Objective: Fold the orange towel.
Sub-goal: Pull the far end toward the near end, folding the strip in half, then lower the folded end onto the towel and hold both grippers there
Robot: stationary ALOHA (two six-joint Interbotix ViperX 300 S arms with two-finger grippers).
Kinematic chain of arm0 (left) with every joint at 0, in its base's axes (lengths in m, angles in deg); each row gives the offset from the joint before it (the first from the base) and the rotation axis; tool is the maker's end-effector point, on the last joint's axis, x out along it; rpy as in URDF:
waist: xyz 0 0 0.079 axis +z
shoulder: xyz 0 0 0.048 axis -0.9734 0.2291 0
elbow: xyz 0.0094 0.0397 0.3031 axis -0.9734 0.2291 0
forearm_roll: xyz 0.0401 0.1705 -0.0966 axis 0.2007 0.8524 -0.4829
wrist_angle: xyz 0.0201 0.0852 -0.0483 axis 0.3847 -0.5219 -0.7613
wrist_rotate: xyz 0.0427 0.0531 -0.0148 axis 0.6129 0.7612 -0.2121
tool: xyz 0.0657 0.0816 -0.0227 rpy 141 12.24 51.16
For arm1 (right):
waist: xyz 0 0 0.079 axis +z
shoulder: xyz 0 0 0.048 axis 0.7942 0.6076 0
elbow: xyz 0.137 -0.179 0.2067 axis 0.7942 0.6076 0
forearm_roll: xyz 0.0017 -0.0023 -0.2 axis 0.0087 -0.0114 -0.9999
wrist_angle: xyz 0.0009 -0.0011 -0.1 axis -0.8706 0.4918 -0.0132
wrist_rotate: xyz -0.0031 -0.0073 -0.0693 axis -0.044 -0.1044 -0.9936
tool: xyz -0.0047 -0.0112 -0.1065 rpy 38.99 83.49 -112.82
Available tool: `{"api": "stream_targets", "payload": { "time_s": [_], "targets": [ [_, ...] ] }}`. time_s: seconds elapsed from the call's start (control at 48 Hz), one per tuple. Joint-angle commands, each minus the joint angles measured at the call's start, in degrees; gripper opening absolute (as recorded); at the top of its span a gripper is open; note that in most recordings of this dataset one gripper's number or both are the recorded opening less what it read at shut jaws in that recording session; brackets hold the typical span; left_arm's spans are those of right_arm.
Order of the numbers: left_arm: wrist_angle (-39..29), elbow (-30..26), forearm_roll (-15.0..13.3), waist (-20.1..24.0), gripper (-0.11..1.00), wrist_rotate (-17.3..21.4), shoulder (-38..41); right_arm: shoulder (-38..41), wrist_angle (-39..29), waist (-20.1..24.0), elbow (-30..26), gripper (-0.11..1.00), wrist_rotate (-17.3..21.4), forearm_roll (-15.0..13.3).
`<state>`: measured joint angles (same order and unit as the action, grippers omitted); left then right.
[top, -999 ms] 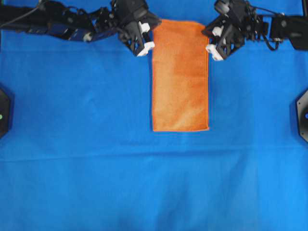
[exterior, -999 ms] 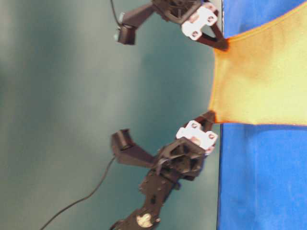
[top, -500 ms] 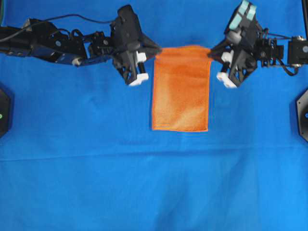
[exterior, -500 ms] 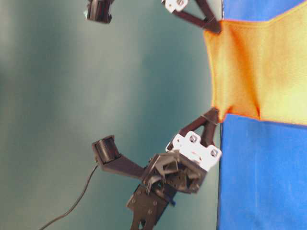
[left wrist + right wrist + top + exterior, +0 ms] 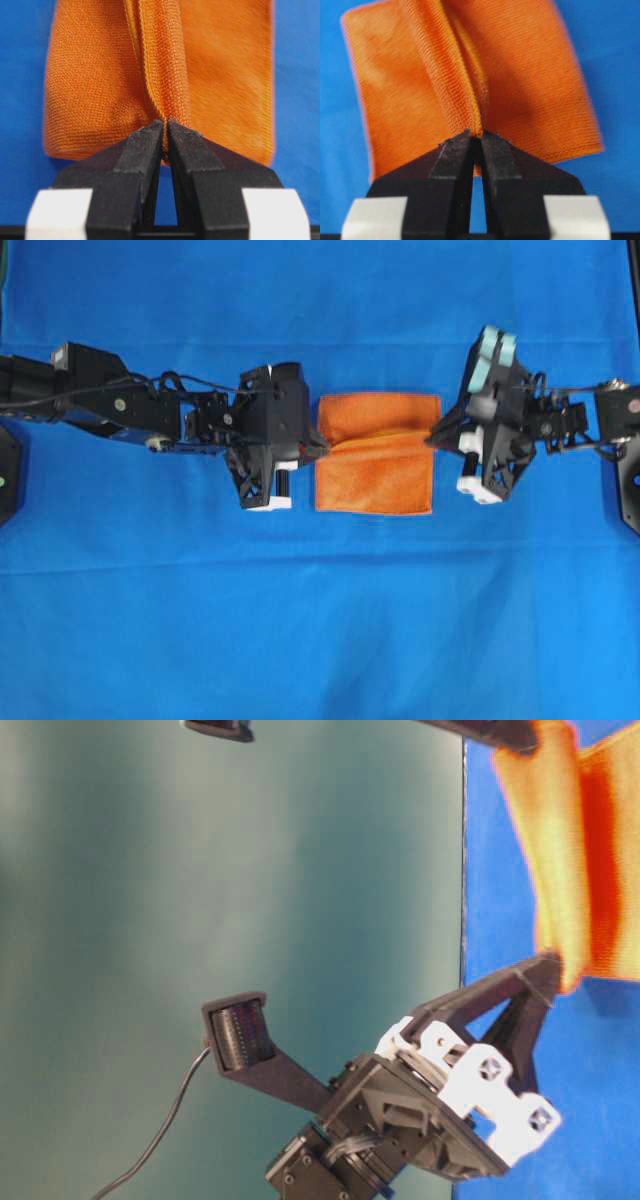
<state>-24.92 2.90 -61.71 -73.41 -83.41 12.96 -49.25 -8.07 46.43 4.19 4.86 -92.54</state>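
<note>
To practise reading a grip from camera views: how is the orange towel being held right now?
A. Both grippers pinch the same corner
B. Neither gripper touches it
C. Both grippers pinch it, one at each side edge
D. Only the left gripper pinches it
C: the left gripper and the right gripper are each shut on an opposite side edge of the orange towel, as both wrist views confirm.

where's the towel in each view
Overhead: towel, centre, between the end effectors.
Table-level: top right, hanging above the blue cloth.
Left wrist: upper middle, pinched.
Right wrist: upper middle, pinched.
Shared landmark: the blue cloth.
</note>
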Motion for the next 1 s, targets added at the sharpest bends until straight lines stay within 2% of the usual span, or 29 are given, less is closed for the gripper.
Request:
{"api": "stream_targets", "payload": {
  "time_s": [0.0,0.271,0.458,0.791,0.874,0.916,0.979],
  "targets": [
    [-0.2,-1.0,0.0,-1.1,0.04,-0.2,-0.4,1.0,0.4,1.3,-0.4,0.04,-0.1,1.4],
    [0.4,-1.4,0.0,-1.8,0.04,-0.6,2.7,5.9,2.7,4.0,-1.7,0.04,-0.1,2.9],
    [1.0,-1.3,0.0,-2.5,0.04,-0.6,2.9,7.3,4.7,4.9,-1.7,0.04,-0.1,4.0],
    [2.5,-1.3,-0.1,-2.4,0.04,-0.8,2.9,7.8,4.5,5.4,-2.1,0.05,0.0,5.5],
    [2.5,-1.1,-0.1,-2.5,0.1,-1.0,2.8,7.6,4.2,5.9,-2.2,0.06,0.0,6.0],
    [2.3,-1.1,-0.1,-2.5,0.16,-1.1,2.7,7.5,4.0,6.4,-2.3,0.12,0.0,6.0],
    [1.8,-0.9,-0.1,-3.0,0.3,-1.1,2.3,6.8,3.3,7.6,-2.5,0.29,-0.1,5.9]
  ]
}}
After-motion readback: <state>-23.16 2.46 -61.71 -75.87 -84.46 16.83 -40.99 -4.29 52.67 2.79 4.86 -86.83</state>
